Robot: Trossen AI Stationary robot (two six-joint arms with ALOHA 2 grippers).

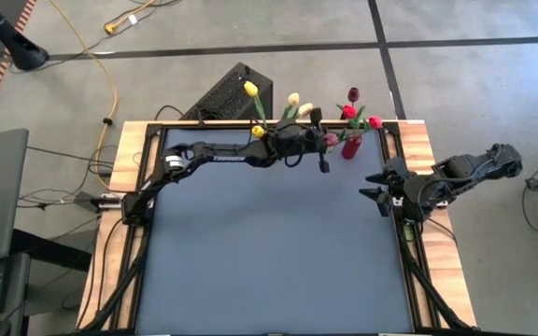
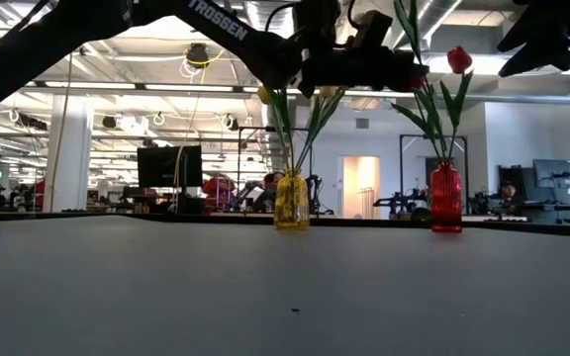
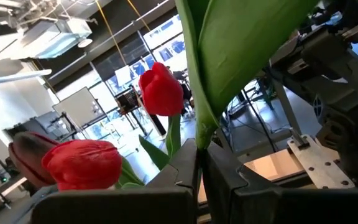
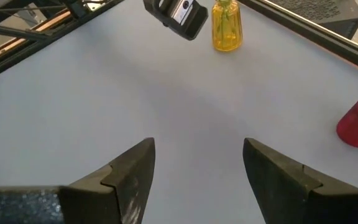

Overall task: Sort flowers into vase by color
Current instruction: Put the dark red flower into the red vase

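The left gripper [image 3: 199, 177] is pinching its two dark fingers together on the thin green stem of an artificial tulip [image 3: 213, 68], whose broad green leaf is rising from between the pads in the left wrist view. This gripper [image 1: 323, 149] is hanging above the table's far edge, between the two vases and just beside the red one; its dark arm is reaching in from the left rail. In the low view it [image 2: 404, 69] is sitting high over the tabletop, close to the red blooms.

Around it, two red tulip heads [image 3: 160, 90] are showing near the gripped stem in the wrist view. The red translucent bottle-shaped vase [image 2: 445, 198] is standing upright at the far right of the table, holding red and dark red tulips [image 1: 351, 112] on long green stems. Well apart to its left, the yellow translucent vase [image 2: 291, 201] is standing upright, carrying yellow and cream-white tulips [image 1: 292, 100].

The right gripper [image 4: 197, 165] is holding its fingers spread wide with nothing between them, hovering over the bare grey table surface [image 4: 104, 93]. From above it [image 1: 378, 187] is waiting near the table's right rail, well clear of the vases.
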